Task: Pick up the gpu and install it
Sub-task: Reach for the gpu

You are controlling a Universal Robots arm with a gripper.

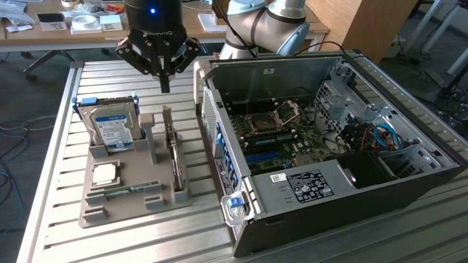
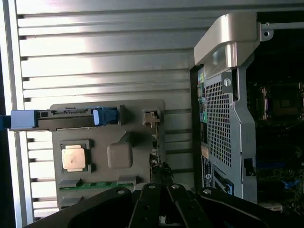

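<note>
end effector (image 1: 164,86) (closed) above gpu (image 1: 175,156)

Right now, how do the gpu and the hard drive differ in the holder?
The hard drive is boxy with a blue-white label; the gpu is a thin card. The hard drive stands across the holder, the gpu along its side nearer the case. Both stand on edge.

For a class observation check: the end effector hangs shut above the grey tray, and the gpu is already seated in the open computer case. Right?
No. The exterior view shows the gpu standing on edge in the grey tray, not seated in the computer case. The end effector does hang shut above the tray.
</note>
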